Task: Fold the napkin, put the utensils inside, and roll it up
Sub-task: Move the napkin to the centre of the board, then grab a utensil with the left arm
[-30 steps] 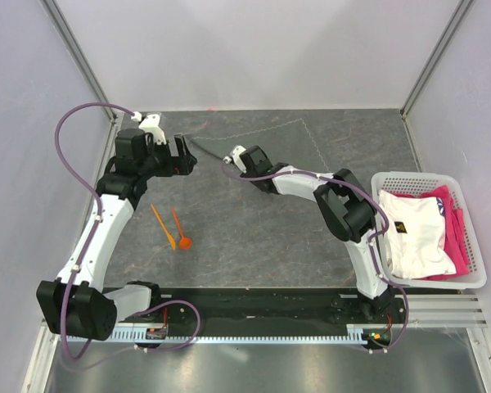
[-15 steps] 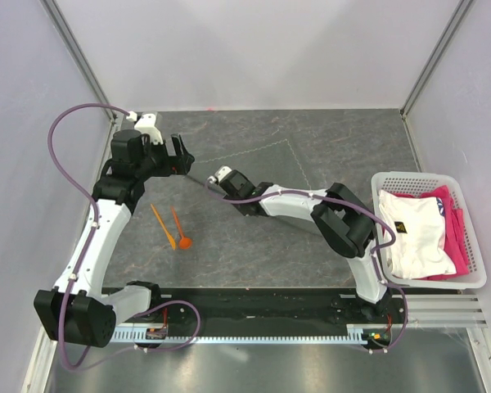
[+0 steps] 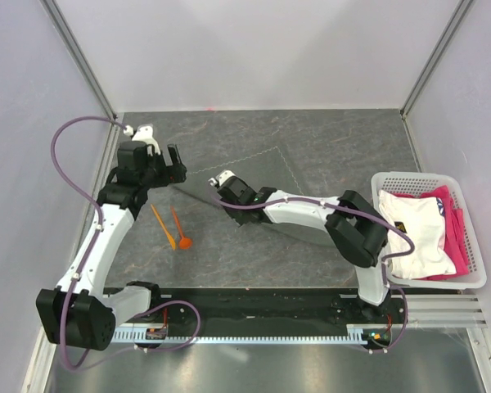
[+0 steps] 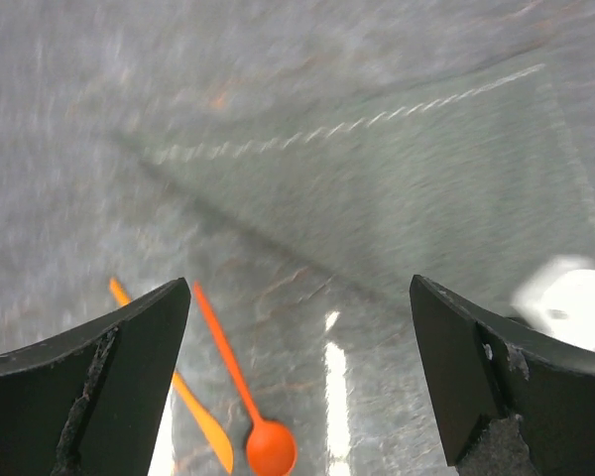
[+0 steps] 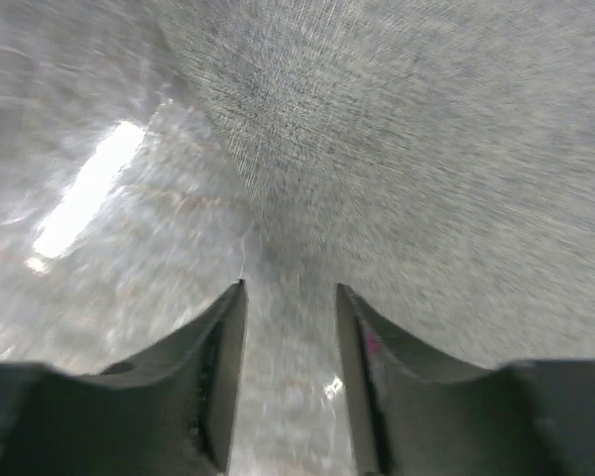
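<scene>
Right gripper [image 5: 291,290] is parted, empty, at the napkin [image 5: 426,149] edge, and left gripper [image 4: 299,286] is gaped wide, so the fold could get dragged undone or the utensils [image 4: 228,362] bumped.

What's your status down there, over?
Left hand open, right hand open at napkin edge. Utensils beside napkin, not inside yet. Nothing in the way.

napkin [image 5: 426,149]: matt woven cloth | utensils [image 4: 271,451]: glossy orange plastic | table [image 4: 307,327]: glossy, marbled

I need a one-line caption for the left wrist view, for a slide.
Open left pincer over two orange utensils lying beside the dark grey napkin.
</scene>
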Tool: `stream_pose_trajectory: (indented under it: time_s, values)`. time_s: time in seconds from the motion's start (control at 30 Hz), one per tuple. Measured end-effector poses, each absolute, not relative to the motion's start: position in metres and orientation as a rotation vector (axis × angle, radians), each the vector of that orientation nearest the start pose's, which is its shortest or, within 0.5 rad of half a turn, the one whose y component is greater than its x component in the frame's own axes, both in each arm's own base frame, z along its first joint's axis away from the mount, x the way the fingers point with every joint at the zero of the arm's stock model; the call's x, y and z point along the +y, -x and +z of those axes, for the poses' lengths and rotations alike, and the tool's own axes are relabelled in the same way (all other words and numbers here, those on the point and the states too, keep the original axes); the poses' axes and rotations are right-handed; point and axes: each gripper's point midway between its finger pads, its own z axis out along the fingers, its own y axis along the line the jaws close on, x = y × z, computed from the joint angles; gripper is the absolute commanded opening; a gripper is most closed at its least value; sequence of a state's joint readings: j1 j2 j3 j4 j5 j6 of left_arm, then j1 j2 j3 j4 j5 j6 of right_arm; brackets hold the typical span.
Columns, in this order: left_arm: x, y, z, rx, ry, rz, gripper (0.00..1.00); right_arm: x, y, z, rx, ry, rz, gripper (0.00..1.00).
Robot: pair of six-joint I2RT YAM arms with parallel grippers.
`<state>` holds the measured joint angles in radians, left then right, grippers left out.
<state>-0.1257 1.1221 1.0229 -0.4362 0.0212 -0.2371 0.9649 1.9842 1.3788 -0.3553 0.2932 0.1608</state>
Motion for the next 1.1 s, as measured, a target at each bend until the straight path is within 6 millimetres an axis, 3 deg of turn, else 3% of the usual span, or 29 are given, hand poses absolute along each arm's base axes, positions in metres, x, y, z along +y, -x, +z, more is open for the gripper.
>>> stream_pose_trajectory:
  time_s: [0.1, 0.27, 0.33, 0.43, 0.6, 0.87, 1.07, 1.1]
  values:
    - [-0.049, -0.328, 0.187, 2.198, 0.204, -0.208, 0.99, 0.356, -0.299, 0.069, 2.289, 0.836, 0.152, 0.55]
    - [-0.044, -0.284, 0.114, 2.366, 0.384, -0.195, 0.89, 0.343, -0.301, 0.116, 2.224, 0.744, 0.252, 0.54]
    - [-0.043, -0.27, 0.091, 2.419, 0.44, -0.195, 0.79, 0.33, -0.306, 0.123, 2.218, 0.694, 0.28, 0.54]
    - [-0.044, -0.257, 0.07, 2.471, 0.501, -0.195, 0.72, 0.312, -0.313, 0.119, 2.237, 0.645, 0.281, 0.54]
    - [-0.045, -0.255, 0.048, 2.531, 0.558, -0.182, 0.56, 0.29, -0.312, 0.103, 2.287, 0.622, 0.276, 0.53]
    - [-0.048, -0.261, 0.026, 2.579, 0.592, -0.176, 0.46, 0.287, -0.304, 0.109, 2.264, 0.614, 0.326, 0.54]
    - [-0.051, -0.266, 0.017, 2.593, 0.613, -0.191, 0.22, 0.286, -0.304, 0.115, 2.246, 0.602, 0.339, 0.54]
    - [-0.051, -0.267, 0.017, 2.593, 0.617, -0.198, 0.13, 0.285, -0.304, 0.116, 2.245, 0.602, 0.339, 0.54]
